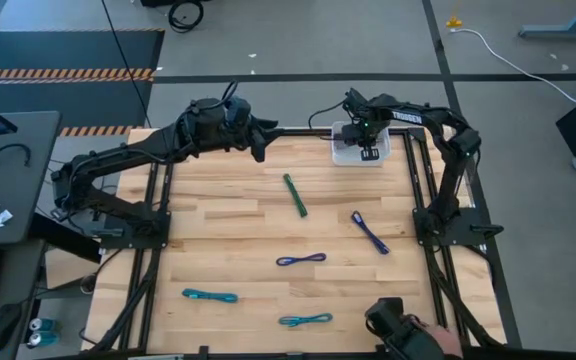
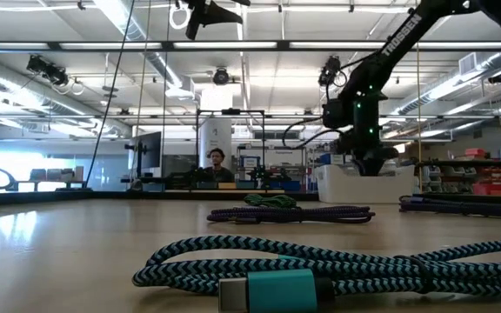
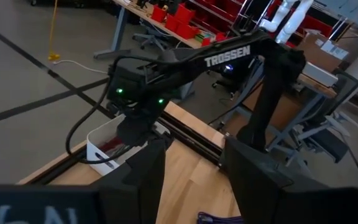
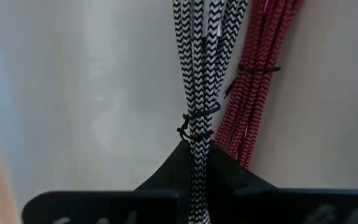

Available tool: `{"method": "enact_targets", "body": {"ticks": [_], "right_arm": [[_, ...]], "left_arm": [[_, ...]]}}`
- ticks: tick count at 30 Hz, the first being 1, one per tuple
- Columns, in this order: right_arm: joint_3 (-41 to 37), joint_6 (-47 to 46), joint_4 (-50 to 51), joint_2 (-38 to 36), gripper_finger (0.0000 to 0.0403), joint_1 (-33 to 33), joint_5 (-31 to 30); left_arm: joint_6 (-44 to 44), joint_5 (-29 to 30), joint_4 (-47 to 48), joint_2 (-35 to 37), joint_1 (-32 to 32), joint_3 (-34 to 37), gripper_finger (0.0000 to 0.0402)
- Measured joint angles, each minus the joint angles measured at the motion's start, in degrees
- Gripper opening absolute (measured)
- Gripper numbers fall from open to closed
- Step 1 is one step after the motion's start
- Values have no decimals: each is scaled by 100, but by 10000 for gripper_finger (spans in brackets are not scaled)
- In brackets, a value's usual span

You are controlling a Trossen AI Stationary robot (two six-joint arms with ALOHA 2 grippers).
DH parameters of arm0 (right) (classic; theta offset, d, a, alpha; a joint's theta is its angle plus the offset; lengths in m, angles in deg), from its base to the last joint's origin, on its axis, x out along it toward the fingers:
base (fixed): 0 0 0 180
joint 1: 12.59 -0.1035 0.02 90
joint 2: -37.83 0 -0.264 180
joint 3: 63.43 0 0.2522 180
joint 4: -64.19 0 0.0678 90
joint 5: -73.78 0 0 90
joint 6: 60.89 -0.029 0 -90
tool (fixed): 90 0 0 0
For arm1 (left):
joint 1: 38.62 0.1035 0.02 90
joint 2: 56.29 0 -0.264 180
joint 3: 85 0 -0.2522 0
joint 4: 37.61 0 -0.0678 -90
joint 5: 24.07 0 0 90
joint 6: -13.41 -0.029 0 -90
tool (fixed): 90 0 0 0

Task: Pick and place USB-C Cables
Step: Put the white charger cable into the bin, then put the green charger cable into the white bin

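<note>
1. Your pale wooden plank table (image 1: 228, 230) had its widest bare stretch on the left half, from the far edge to mid-depth; the loose cables lay centre and near side.
2. White rectangular plastic bin (image 1: 343, 152): at the far edge, right of centre, with a maroon braided cable bundle (image 4: 253, 93) lying inside against its wall.
3. Your right gripper (image 4: 194, 155) was down in that bin, its fingers pinched tight on a black-and-white braided cable bundle (image 4: 197, 68), just beside the maroon one.
4. Your left gripper (image 1: 258, 150) hung near the far edge, left of the bin, fingers (image 3: 145, 177) spread apart and holding nothing.
5. Loose on the wood, well apart:
   - green cable (image 1: 295, 195)
   - two purple ones (image 1: 370, 232) (image 1: 301, 260)
   - two teal ones (image 1: 209, 296) (image 1: 305, 320)
</note>
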Motion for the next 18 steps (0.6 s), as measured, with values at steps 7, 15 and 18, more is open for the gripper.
{"method": "enact_targets", "body": {"ticks": [7,15,18], "right_arm": [[0,-353,-250,146,40,41,102],[0,-632,-340,-59,132,57,-230],[0,-1052,-326,-391,155,19,-446]], "left_arm": [[149,31,-4,0,-2,0,172],[151,42,-2,0,-2,0,172],[149,44,-3,0,0,0,172]]}}
